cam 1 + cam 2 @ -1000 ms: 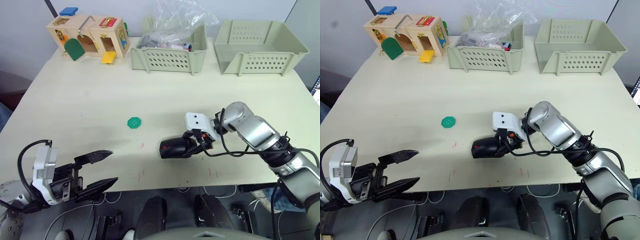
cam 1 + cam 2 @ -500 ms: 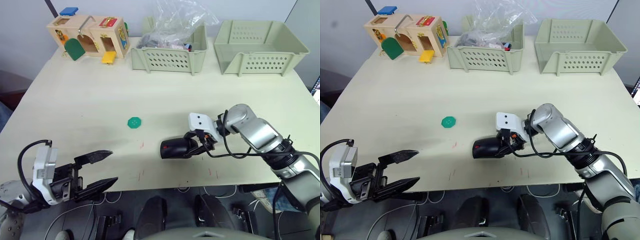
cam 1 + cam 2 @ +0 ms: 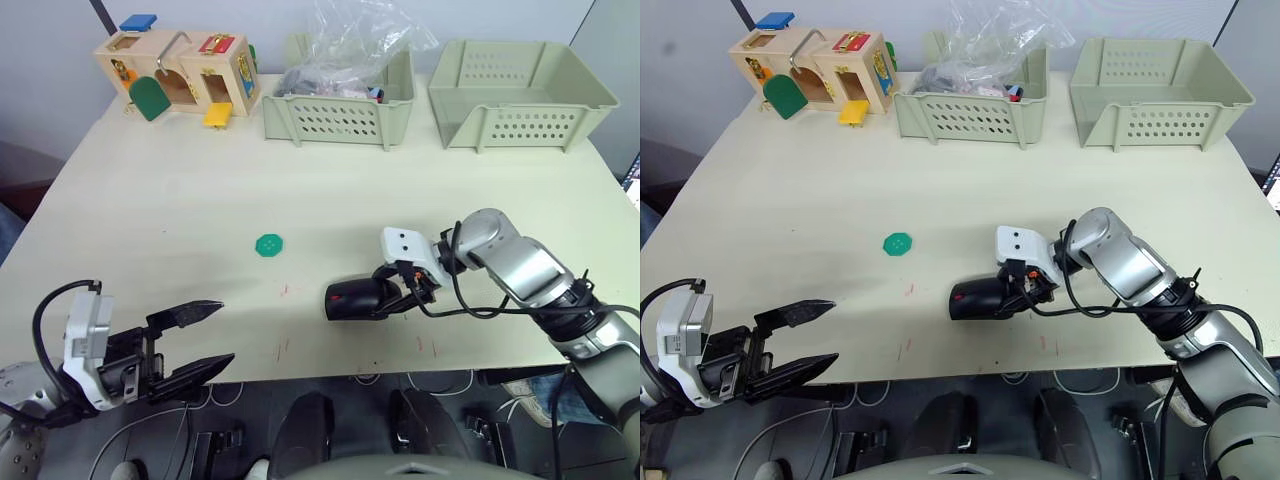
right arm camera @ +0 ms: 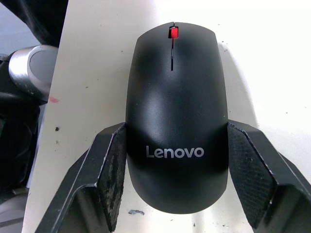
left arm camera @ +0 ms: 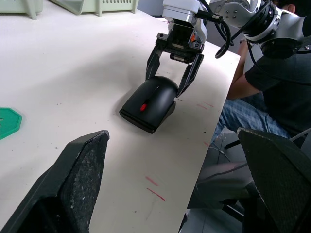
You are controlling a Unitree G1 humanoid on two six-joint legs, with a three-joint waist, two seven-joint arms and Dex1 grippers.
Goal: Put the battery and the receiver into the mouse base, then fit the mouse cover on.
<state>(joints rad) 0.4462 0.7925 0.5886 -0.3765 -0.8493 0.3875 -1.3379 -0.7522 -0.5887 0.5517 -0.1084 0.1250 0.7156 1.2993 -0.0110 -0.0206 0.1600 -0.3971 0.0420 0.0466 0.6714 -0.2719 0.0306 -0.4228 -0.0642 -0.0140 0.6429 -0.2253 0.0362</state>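
Two tools show in the left eye view: the left tool (image 3: 195, 340), fingers spread and empty at lower left, and the right tool (image 3: 385, 297) right of centre, straddling the mouse cover (image 3: 350, 299) near the front edge of the tabletop (image 3: 150, 220). The left wrist view shows the cover seated on the mouse base (image 5: 141, 119), the assembled mouse held tilted, dark fingers (image 5: 151, 62) either side of its rear. The right wrist view shows the glossy cover (image 4: 176, 121) at centre frame, pads (image 4: 114, 167) against its flanks, clamped rather than loose. It looks light, rigid and slippery; the straight side flanks should give the surest hold, not the curved top.
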